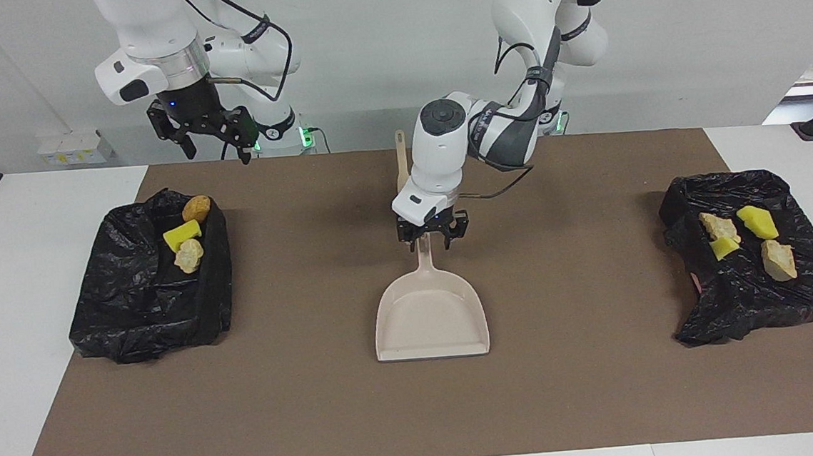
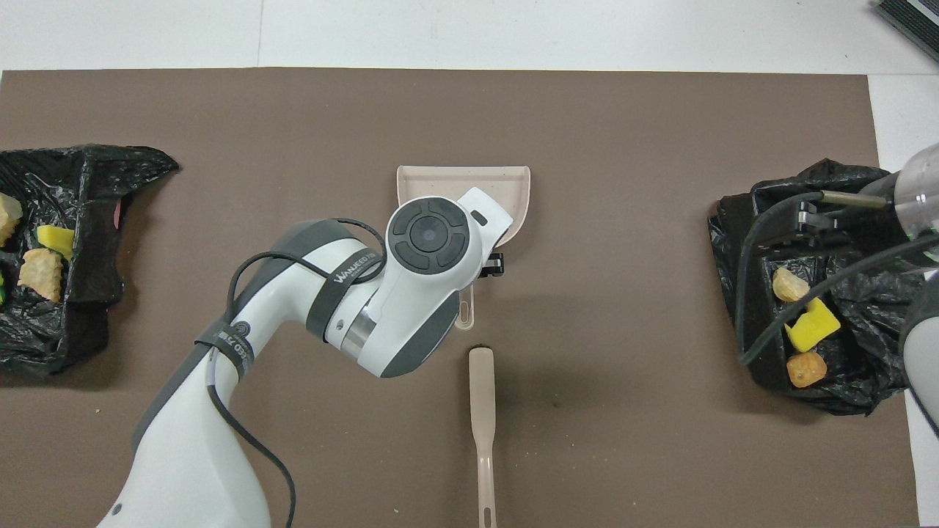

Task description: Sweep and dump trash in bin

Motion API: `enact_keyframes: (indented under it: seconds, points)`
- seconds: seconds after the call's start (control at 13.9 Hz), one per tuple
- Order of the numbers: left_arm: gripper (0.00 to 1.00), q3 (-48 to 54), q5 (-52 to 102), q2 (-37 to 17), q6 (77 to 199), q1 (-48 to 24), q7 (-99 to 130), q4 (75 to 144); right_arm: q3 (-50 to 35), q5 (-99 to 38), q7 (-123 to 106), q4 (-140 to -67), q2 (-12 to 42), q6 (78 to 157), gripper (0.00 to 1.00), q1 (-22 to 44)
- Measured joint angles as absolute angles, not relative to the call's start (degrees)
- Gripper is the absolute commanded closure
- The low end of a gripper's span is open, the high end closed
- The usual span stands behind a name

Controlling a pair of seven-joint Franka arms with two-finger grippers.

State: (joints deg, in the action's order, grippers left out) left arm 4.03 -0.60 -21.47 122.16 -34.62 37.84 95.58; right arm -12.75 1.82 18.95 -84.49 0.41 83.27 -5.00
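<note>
Seven trash (image 1: 187, 237) chunks, bagged at both table ends. Dustpan (image 1: 432, 315) flat mid-mat; left gripper (image 1: 433, 237) spread astride handle: lift straight, avoid nudging. Right gripper (image 1: 204, 131) parted, waiting over its table end.

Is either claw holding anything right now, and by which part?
Nothing is held. The left claw stands open over the dustpan handle; the right claw hangs open, waiting.

A white table (image 1: 24, 283) carries a brown mat (image 1: 333, 405), on which lie a beige dustpan (image 1: 431, 319) at mid-table, a brush (image 2: 482, 411) nearer the robots, and a black bag-lined bin (image 1: 140, 304) (image 1: 754, 282) at each end.
</note>
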Motion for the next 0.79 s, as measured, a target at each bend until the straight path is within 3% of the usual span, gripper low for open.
enact_keyframes:
  seconds: [0.79]
  points:
    - [0.00,2.28,-0.82,-17.80,117.48,-17.08,19.10,91.12,-12.75,1.82,18.95,-84.52,0.41,83.27,0.00,-5.00]
